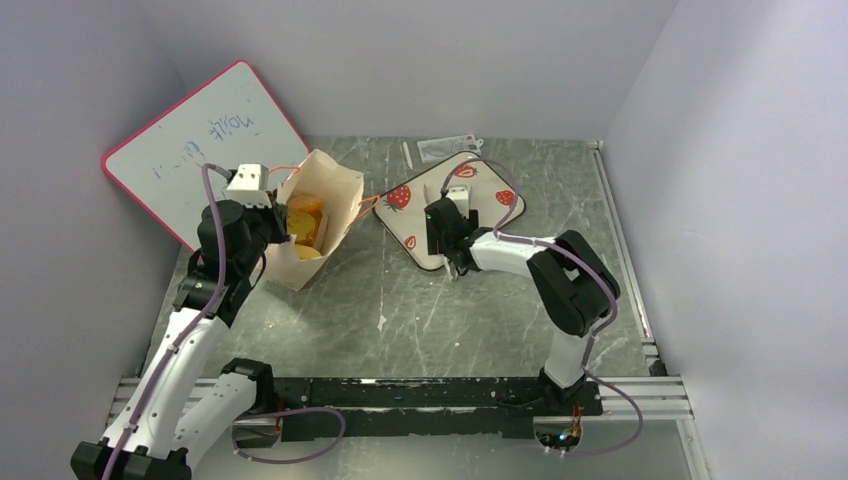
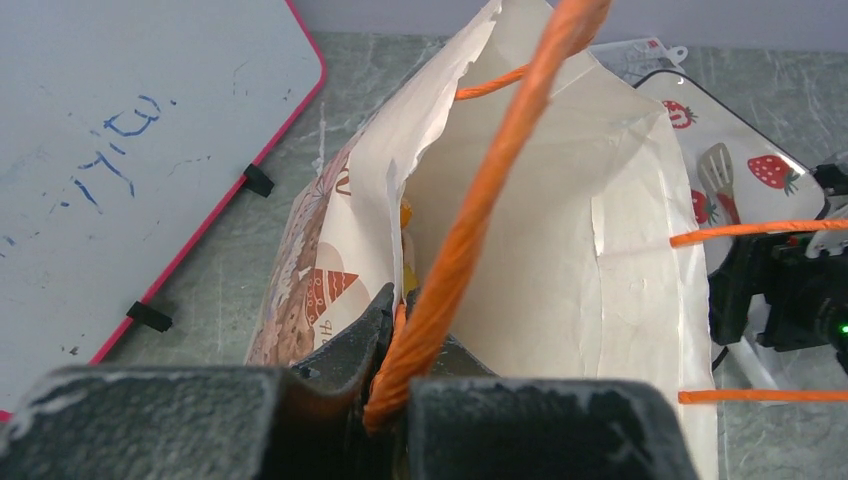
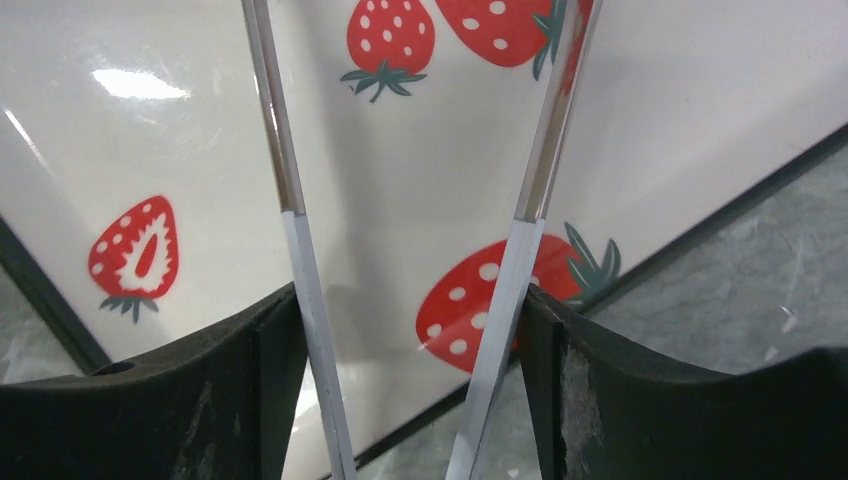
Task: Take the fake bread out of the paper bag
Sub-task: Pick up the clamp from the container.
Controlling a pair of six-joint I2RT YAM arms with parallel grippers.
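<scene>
The bag (image 1: 292, 268) is stood about upright at the table's (image 1: 480, 310) far left, just beside the whiteboard (image 1: 200, 140), with its mouth turned up and spread wide. The long axis of the mouth is laid roughly far to near in the top view. Inside it, the bread (image 1: 306, 214) is seen as yellow-orange pieces low against the left wall. Which way each piece points cannot be told. One orange cord handle (image 2: 480, 200) is pinched in the left gripper (image 2: 400, 335), whose jaws are closed tight on it at the bag's left rim. The strawberry tray (image 1: 485, 175) is laid well to the right of the bag. Over it the right gripper (image 3: 405, 320) is held, its jaws partly closed around the two arms of tongs (image 3: 295, 240).
</scene>
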